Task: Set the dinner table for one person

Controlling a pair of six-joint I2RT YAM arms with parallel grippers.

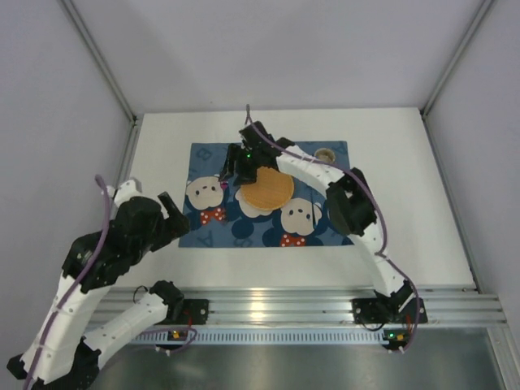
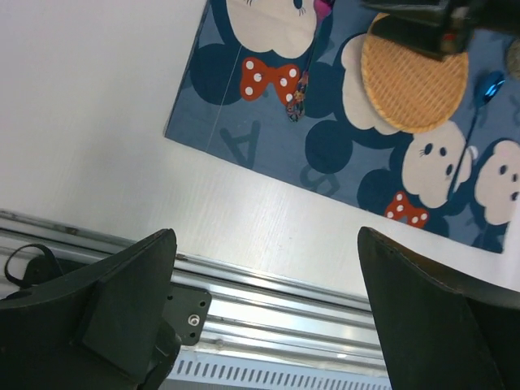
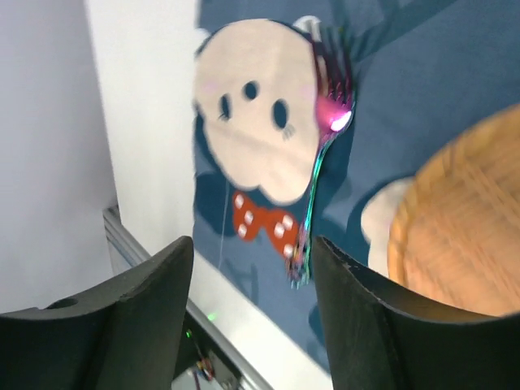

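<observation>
The left jaws stand spread as wide as they go with nothing between them. Their dark fingers (image 2: pixel 122 309) hang above the white tabletop, just off the near left corner of the blue placemat (image 1: pixel 252 236). The white table runs under everything, from the aluminium rail at the near edge out to the grey walls at the back, and the placemat lies flat across its middle.

Farther out, the right arm reaches over the mat. The right jaws are parted partway and grip nothing; their fingers (image 3: pixel 130 325) hover clear of the cloth. Beneath that gap lies a fork (image 3: pixel 321 162), iridescent with a pink gleam at its neck. Its head rests on a cream cartoon mouse face and its handle points toward the near edge, ending beside a red spotted bow.

Just right of the fork, a round woven plate (image 1: pixel 266 191) sits in the middle of the mat. Right of the plate lies a spoon (image 2: pixel 488 85) with a blue bowl and a thin handle pointing toward the near edge. At the mat's far right corner stands a small round cup (image 1: pixel 325 153) — too small to make out more.
</observation>
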